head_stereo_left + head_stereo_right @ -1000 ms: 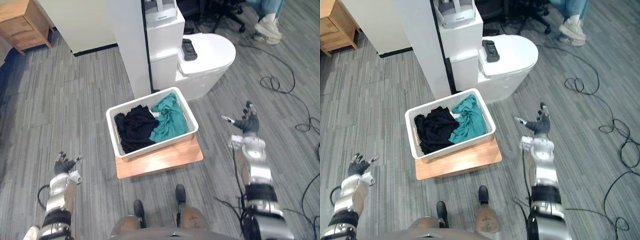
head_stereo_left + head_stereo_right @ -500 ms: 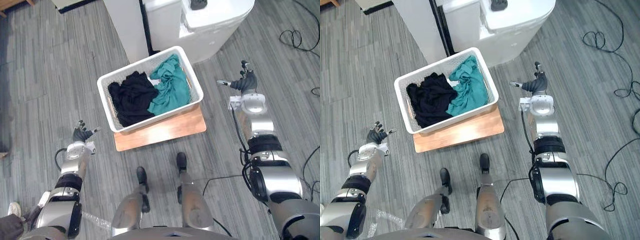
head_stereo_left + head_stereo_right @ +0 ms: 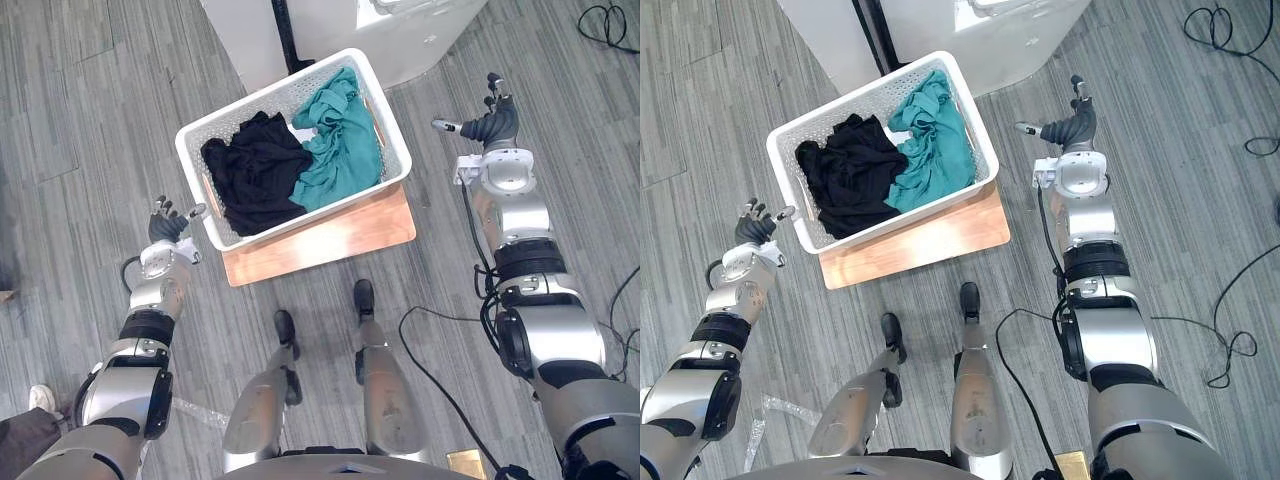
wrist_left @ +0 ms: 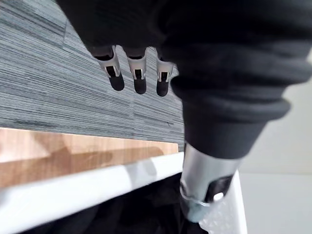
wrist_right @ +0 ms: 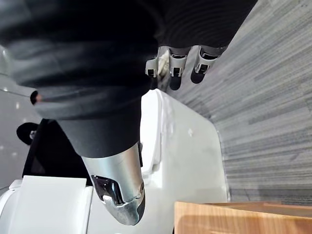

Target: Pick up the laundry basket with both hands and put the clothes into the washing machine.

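Hands are both released, fingers spread, holding nothing. My left hand (image 3: 168, 226) sits just beside the left end of the laundry basket (image 3: 300, 214), thumb close to its rim; I cannot tell whether it touches. My right hand (image 3: 490, 126) is apart from the basket's right end. The white basket rests on a wooden board (image 3: 335, 245) and holds black clothes (image 3: 255, 180) beside a teal garment (image 3: 335, 140). Just beyond the basket stands the white toilet (image 3: 420, 35).

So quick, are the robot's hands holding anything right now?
Left hand: open, holding nothing, close beside the laundry basket.
Right hand: open, holding nothing, off to the basket's other side.
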Controlling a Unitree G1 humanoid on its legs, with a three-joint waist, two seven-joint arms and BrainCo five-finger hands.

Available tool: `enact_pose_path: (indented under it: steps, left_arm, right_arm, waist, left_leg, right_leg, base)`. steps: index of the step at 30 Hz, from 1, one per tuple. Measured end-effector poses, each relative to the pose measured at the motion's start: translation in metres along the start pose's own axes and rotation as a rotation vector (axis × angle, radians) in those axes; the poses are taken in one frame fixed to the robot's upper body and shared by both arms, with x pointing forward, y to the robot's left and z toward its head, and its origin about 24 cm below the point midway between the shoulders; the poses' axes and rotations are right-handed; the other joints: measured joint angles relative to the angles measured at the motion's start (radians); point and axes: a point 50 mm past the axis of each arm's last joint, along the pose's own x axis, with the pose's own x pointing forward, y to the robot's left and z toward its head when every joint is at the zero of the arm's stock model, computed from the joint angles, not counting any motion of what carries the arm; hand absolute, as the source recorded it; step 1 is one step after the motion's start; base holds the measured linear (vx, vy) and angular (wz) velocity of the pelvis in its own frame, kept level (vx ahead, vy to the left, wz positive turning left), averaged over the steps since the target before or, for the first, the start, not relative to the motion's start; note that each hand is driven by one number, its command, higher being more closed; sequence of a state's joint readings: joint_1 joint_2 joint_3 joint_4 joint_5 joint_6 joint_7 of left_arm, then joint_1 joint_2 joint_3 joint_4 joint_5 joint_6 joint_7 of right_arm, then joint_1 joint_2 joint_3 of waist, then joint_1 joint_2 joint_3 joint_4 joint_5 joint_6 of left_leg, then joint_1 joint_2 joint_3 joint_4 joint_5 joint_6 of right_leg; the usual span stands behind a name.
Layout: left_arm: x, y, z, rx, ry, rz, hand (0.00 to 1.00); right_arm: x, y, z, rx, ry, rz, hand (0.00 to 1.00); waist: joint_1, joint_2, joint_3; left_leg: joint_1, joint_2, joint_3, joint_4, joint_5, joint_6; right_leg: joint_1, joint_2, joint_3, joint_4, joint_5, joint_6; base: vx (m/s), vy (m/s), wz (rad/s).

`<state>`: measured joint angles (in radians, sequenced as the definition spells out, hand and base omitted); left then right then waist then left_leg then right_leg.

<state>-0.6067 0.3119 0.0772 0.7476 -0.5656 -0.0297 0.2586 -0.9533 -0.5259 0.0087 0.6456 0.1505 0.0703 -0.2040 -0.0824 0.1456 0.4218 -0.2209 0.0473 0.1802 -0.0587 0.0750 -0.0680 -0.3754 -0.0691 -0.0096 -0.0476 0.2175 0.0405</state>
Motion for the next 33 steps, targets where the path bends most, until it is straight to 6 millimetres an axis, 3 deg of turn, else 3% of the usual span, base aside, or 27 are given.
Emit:
enact_pose_path:
  steps: [10, 15, 22, 27, 33]
  left_arm:
    - [-0.001, -0.019, 0.000, -0.060, 0.001, -0.017, 0.00]
    - [-0.001, -0.044, -0.006, -0.081, 0.043, -0.045, 0.00]
    - [0.003, -0.052, 0.004, -0.071, 0.022, -0.030, 0.00]
    - [0.003, -0.063, 0.009, -0.087, 0.012, -0.042, 0.00]
    - [0.003, -0.074, 0.016, -0.093, -0.009, -0.045, 0.00]
  right_arm:
    - [0.003, 0.005, 0.010, -0.011, -0.024, -0.003, 0.00]
    - [0.007, 0.021, 0.029, -0.030, -0.080, 0.034, 0.00]
    - [0.000, 0.053, 0.029, -0.035, -0.077, 0.107, 0.00]
    - [-0.003, 0.064, 0.031, -0.028, -0.086, 0.112, 0.00]
    - [-0.008, 0.080, 0.058, -0.038, -0.191, 0.134, 0.00]
  waist:
    - [-0.003, 0.011, 0.016]
    - [-0.002, 0.011, 0.017]
    - [0.018, 0.011, 0.017]
    - [0.017, 0.011, 0.017]
    - [0.018, 0.008, 0.015]
  left_leg:
    - [-0.045, -0.005, 0.013, -0.019, 0.031, -0.002]
    - [-0.084, -0.003, 0.036, -0.024, 0.045, -0.010]
    - [-0.117, -0.003, 0.073, -0.026, 0.043, -0.023]
    - [-0.125, -0.002, 0.106, -0.026, 0.047, -0.027]
    - [-0.140, -0.011, 0.124, -0.026, 0.047, -0.026]
  right_leg:
    - [-0.102, -0.002, 0.020, 0.091, -0.023, 0.000]
    - [-0.172, -0.001, 0.032, 0.142, -0.035, -0.005]
    - [-0.249, -0.002, 0.050, 0.213, -0.065, -0.007]
    - [-0.257, -0.013, 0.042, 0.222, -0.066, -0.005]
    - [-0.282, -0.028, 0.045, 0.244, -0.074, 0.005]
  base:
    - [0.00, 0.003, -0.02]
    - [-0.01, -0.010, -0.02]
    - [-0.01, -0.018, -0.04]
    - [0.00, 0.004, 0.07]
    - [0.00, 0.005, 0.02]
